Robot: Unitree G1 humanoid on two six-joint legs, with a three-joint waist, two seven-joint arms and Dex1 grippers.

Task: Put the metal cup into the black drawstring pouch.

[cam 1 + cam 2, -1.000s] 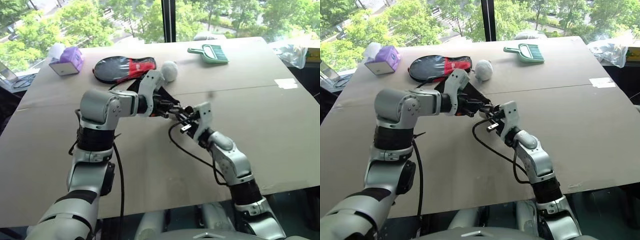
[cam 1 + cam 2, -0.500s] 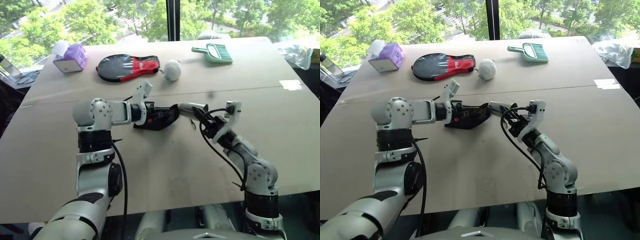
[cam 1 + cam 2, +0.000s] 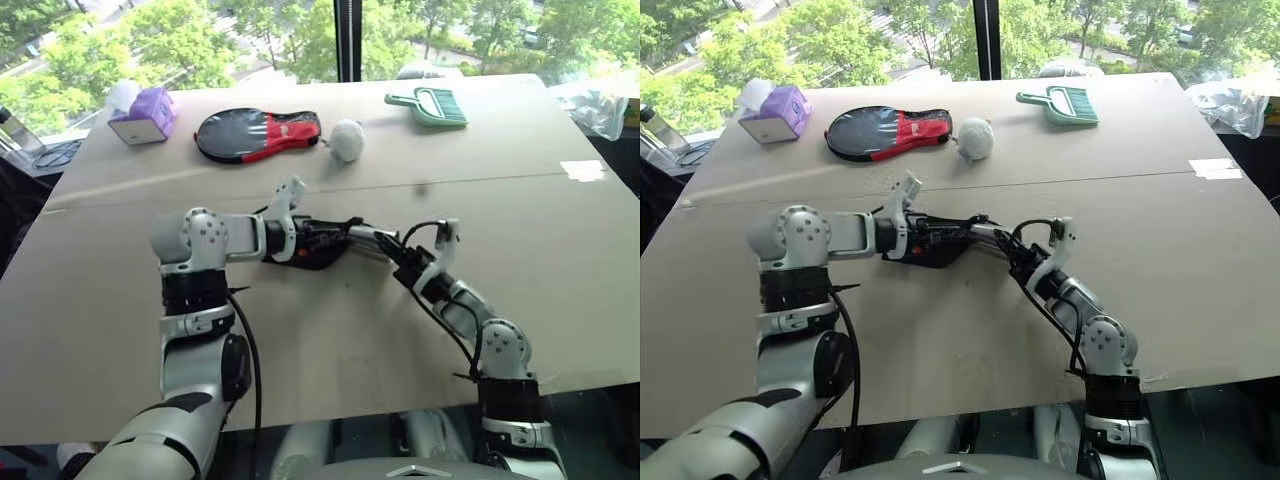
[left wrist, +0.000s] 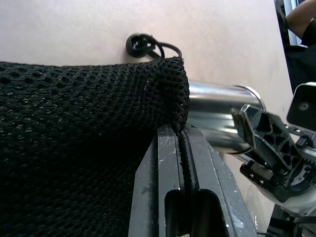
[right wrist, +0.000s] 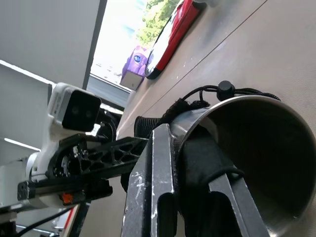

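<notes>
The black drawstring pouch (image 3: 308, 247) lies low over the middle of the table (image 3: 560, 250), its mesh side (image 4: 74, 148) close up in the left wrist view. My left gripper (image 4: 180, 132) is shut on the fabric at the pouch's mouth. The metal cup (image 4: 219, 101) lies on its side with its base end under the pouch's rim and the rest sticking out. My right gripper (image 5: 178, 136) is shut on the cup's rim (image 5: 237, 101), one finger inside and one outside. The cord's toggle (image 5: 225, 89) is clear of the cup.
At the back of the table lie a black-and-red paddle case (image 3: 258, 135), a white ball (image 3: 346, 140), a green hand brush (image 3: 428, 104) and a purple tissue box (image 3: 145, 113). A plastic bag (image 3: 598, 106) sits off the far right corner.
My right gripper has carried the cup left from just outside the pouch's mouth, so its base end now sits under the rim. Both wrists have rolled, and the pouch sits slightly lower.
</notes>
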